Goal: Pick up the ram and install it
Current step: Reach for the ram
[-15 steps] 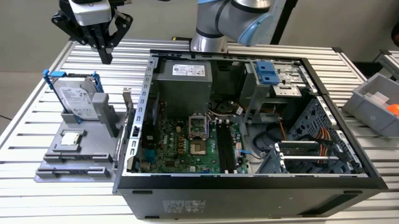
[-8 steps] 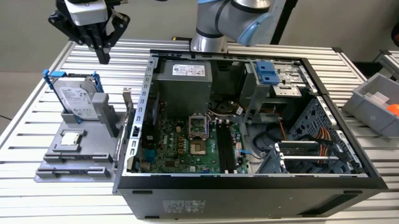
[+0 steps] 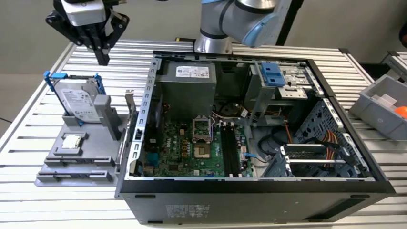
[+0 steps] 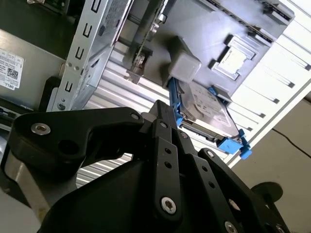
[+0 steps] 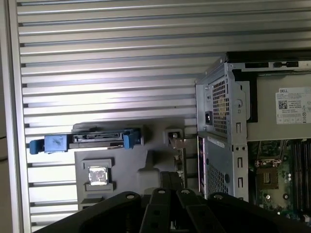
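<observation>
The ram point(image 3: 129, 112) lies in the low, long holders at the front of the grey fixture point(image 3: 64, 167). The top end point(image 5: 177, 141) and the edge point(image 4: 138, 48) of a card with a metal bracket, beside the case wall, appear in the wrist views. My gripper point(image 3: 102, 60) hangs high above the back of the fixture, behind the hard drive and to the exterior view's left of that card. Its black fingers point(image 4: 163, 114) come together to a point and look shut with nothing between them. They also rise into the first wrist view as the fingers point(image 5: 171, 180).
The open computer case point(image 3: 254, 183) lies on the slatted table, with the motherboard's dark memory slots point(image 3: 230, 151) inside. On the fixture are a hard drive in a blue frame point(image 3: 79, 100) and a silver processor chip point(image 3: 71, 141). A grey bin point(image 3: 381, 107) sits at the exterior view's right.
</observation>
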